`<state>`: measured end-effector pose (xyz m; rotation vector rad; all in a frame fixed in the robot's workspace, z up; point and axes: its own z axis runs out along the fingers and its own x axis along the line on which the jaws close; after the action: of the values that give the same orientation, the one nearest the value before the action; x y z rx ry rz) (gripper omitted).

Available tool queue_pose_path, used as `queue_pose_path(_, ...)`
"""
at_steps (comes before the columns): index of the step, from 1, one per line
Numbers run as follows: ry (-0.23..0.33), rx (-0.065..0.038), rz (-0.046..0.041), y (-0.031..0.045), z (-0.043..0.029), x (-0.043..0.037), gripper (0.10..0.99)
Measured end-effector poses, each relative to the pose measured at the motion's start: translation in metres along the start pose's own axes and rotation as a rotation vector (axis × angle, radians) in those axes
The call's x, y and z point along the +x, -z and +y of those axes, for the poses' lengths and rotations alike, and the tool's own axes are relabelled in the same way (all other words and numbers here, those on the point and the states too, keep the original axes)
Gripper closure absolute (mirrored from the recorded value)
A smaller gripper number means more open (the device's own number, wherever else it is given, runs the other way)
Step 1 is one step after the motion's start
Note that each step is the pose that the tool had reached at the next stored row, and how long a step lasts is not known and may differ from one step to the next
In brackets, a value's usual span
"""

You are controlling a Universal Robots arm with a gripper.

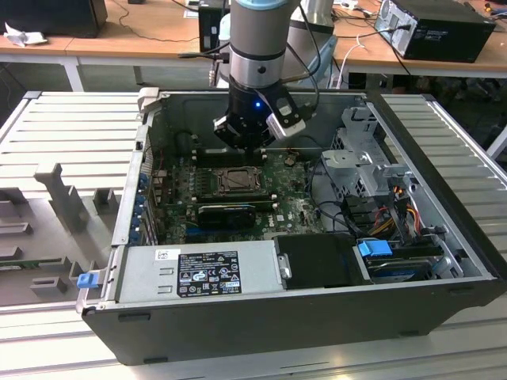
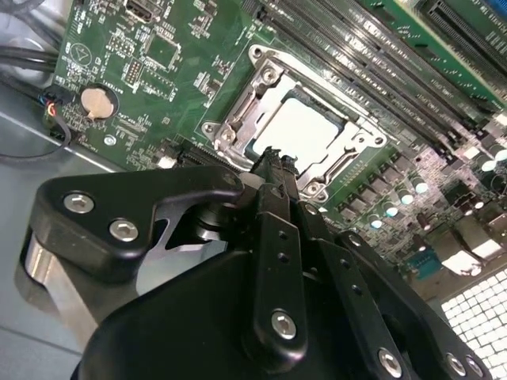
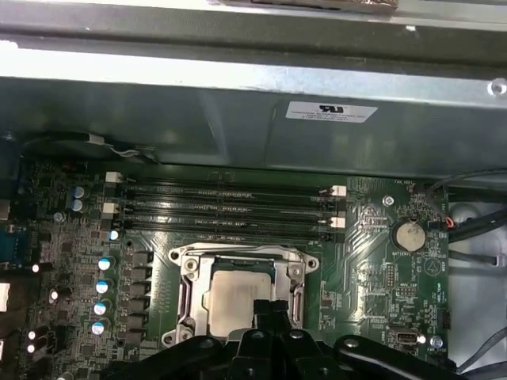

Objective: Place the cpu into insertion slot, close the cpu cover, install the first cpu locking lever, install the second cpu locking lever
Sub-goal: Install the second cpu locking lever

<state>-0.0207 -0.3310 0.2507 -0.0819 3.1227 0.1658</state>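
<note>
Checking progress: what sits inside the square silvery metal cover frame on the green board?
The pale silver-grey square cpu shows through the cover frame window. The black gripper fingertips hide its near edge; the socket beneath is covered.

Pale silver cpu point(image 2: 305, 131) seated flat in insertion slot point(image 3: 242, 294), silvery cpu cover point(image 2: 273, 79) closed around it
</note>
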Motion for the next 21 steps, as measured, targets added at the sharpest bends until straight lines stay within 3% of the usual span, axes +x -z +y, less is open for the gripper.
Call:
queue_pose_path(4, 0.000, 0.000, 0.0000, -0.0004, -0.0067, 0.0009, 0.980)
queue_pose_path(7, -0.001, -0.001, 0.0071, -0.0014, -0.0097, 0.0011, 0.980)
queue_pose_path(9, -0.001, -0.023, 0.0066, -0.0025, -0.0129, 0.0014, 0.980)
queue_pose_path(14, -0.001, -0.026, 0.0064, -0.0012, -0.0270, 0.0026, 0.980)
queue_pose_path(21, -0.001, -0.027, 0.0064, -0.0002, -0.0348, 0.0032, 0.980)
